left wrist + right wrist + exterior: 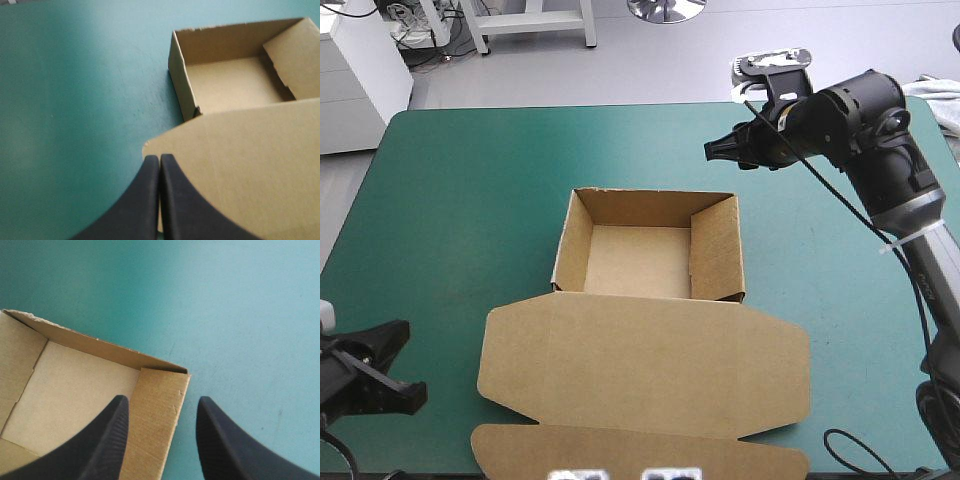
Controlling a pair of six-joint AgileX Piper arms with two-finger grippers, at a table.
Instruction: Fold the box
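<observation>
Here, right tool [162,398] partly open, empty.

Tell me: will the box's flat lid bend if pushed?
The lid probably stays stiff but hinges at its crease. The box, empty thin board, looks light, so it may slide on the table.

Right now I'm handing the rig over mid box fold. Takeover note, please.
Left gripper: shut, empty, raised, just short of the lid's near-left corner.
Right gripper: open, empty, aimed at the tray's right wall near the far corner, not touching it.
Box: mid-table on the teal-green cover, an open tray with its lid flat toward the robot.
Done: four walls raised.
Left: lid and its front flap lie unfolded.
</observation>
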